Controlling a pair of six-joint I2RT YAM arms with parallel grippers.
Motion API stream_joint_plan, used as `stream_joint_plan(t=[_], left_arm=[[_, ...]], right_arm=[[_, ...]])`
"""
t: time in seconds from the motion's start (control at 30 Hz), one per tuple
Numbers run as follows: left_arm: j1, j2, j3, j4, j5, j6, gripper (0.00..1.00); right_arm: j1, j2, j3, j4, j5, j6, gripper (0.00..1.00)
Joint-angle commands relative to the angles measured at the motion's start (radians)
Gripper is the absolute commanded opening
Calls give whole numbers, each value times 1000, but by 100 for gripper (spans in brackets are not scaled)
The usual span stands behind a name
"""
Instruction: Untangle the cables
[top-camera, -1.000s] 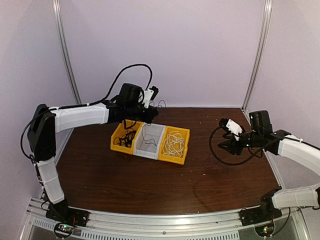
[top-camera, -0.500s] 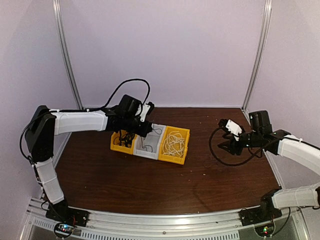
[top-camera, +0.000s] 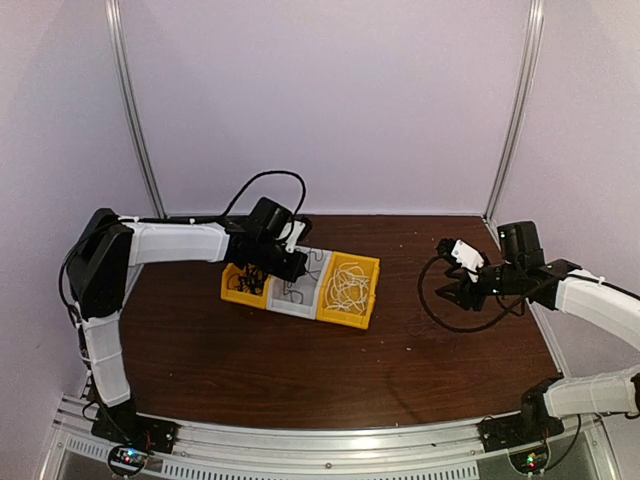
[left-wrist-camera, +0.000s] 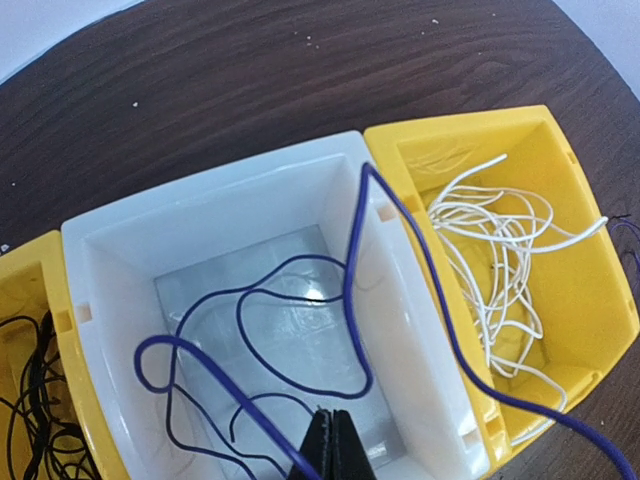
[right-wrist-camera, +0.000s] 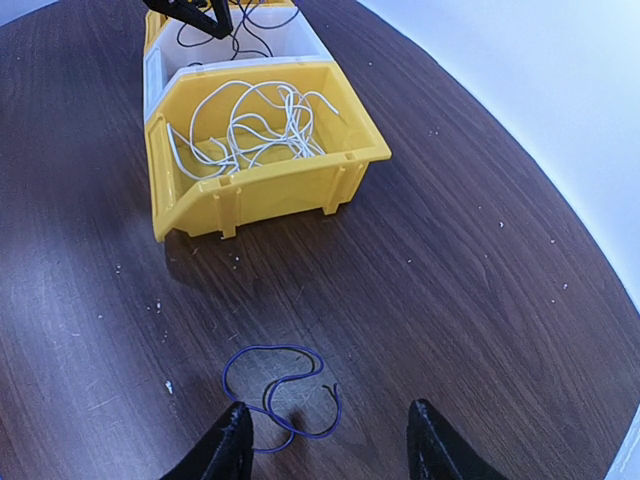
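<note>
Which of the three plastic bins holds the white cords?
The yellow plastic bin at the row's end nearest the right arm; the white middle bin holds a purple cord, the other yellow bin black cords.

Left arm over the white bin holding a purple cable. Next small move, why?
Probably open the left gripper and let go: it is shut on the purple cable, whose loops mostly lie inside the white bin. One stretch crosses the wall over the yellow bin, so it may need tucking afterwards.
</note>
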Motion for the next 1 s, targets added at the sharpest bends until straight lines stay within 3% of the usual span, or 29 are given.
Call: stream_joint_plan(t=[0.0,0.17,0.27,0.57,0.87,0.93,0.97], left_arm=[[1,55,57,-21,-12,-14,0],[1,68,56,-21,6,-27,1],[1,65,57,-33,12,-24,18],[1,-9,47,-64,19,-2,39],[1,-100,8,-60,13,62,44],[1,-103,2,-40,15,64,41],[1,-103,-1,-31,19,64,36]], right_arm=[[-3,2,-4,-4,-10,-6,53],[-2,2,-6,-4,-8,-12,53],[-2,6,-5,-3,-9,-12,53],[-3,16,-1,-7,-11,-15,53],[-1,23,-2,-7,-10,-18,53],[-1,25,0,-8,-10,-18,53],[-1,24,2,-9,-10,-18,53]])
